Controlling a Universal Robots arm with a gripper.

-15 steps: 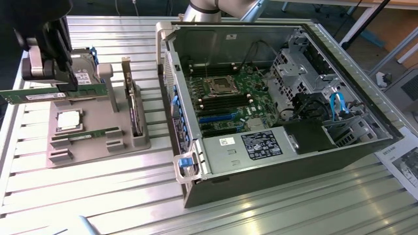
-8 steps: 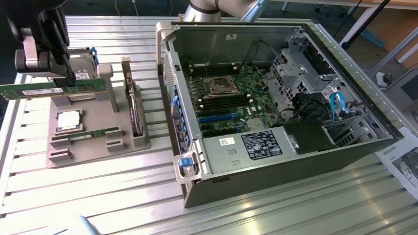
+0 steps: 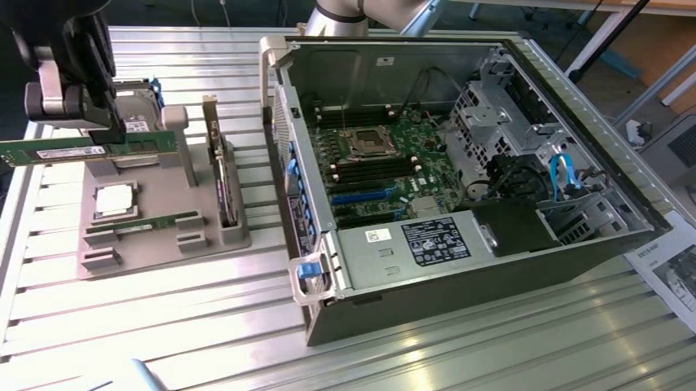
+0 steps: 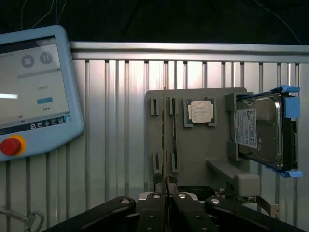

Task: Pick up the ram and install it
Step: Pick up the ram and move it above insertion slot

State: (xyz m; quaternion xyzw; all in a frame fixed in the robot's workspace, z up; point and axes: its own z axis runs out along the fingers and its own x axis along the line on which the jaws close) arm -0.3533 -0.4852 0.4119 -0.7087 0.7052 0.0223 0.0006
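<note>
The gripper (image 3: 109, 134) is closed on the ram (image 3: 55, 153), above the grey holder (image 3: 163, 194). I judge the stick should be held level, so it cannot slip.

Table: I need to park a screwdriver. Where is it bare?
The table is bare along the exterior view's lower edge, before the grey holder and computer case. The strip between them is narrow; the holder is crowded.
</note>
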